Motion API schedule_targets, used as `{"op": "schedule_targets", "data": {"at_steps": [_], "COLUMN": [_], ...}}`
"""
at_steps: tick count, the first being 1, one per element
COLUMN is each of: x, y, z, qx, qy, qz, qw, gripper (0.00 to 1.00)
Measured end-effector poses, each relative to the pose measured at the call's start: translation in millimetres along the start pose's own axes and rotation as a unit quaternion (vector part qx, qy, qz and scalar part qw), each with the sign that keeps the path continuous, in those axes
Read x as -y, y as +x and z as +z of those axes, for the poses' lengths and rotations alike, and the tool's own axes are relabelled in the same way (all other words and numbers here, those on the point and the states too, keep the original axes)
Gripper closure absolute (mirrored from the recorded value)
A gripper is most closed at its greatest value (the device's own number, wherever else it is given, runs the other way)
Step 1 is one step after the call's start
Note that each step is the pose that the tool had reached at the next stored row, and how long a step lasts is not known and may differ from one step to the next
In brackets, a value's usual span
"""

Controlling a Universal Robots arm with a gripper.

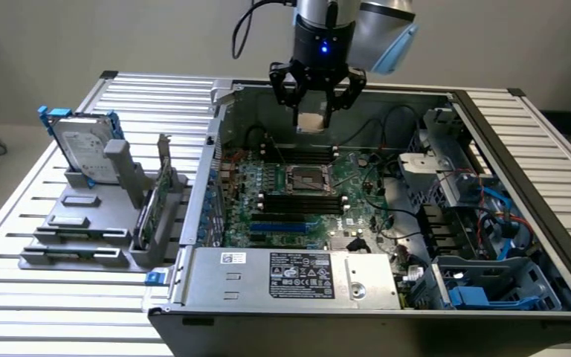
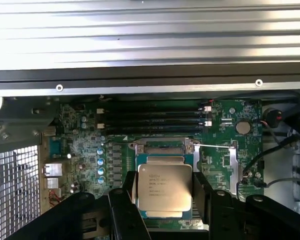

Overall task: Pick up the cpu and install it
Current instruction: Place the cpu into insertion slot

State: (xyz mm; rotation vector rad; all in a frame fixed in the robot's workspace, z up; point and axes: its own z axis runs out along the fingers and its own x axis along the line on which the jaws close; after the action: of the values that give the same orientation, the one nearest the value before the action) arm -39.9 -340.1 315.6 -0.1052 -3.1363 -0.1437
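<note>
cpu (image 2: 164,187) pinched flat, printed silver-grey top up, between the dark fingers (image 2: 122,200) of the tool (image 2: 164,180), one finger on each of two opposite edges, the jaws closed only as far as the chip's width. held in the air, clear of the board, over the dark metal-framed socket (image 2: 165,149) on the green motherboard (image 2: 230,150). just beyond the socket, rows of black memory slots (image 2: 150,117). all of this inside the open computer case (image 1: 523,141), lying on its side with the board facing up. along the case's near wall, a grey power supply (image 1: 300,275) with a white label; at the exterior view's right, a blue drive cage (image 1: 484,291) and loose cables. arm (image 1: 323,22) dropping in from above over the case's far end, wrist upright, a small blue light on it, tool pointing straight down. outside the case, at the exterior view's left on the slatted metal counter (image 1: 27,297), a grey holder (image 1: 77,223) with a hard drive (image 1: 85,145) in blue brackets standing upright in it and an expansion card (image 1: 161,190) standing on edge beside it.
</note>
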Motion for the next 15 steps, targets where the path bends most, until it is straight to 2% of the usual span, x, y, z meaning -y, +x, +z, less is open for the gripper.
{"op": "schedule_targets", "data": {"at_steps": [5, 10, 11, 15], "x": [0.3, 0.6, 0.7, 1.0], "y": [0.0, 0.0, 0.0, 0.0], "z": [3.3, 6.5, 8.2, 11.0], "qx": [0.0042, 0.0084, 0.0106, 0.0140], "qy": [-0.0001, -0.0003, -0.0004, -0.0005], "qz": [0.046, 0.091, 0.116, 0.152], "qw": [0.9990, 0.9958, 0.9932, 0.9882], "gripper": [0.45, 0.45, 0.45, 0.45]}}
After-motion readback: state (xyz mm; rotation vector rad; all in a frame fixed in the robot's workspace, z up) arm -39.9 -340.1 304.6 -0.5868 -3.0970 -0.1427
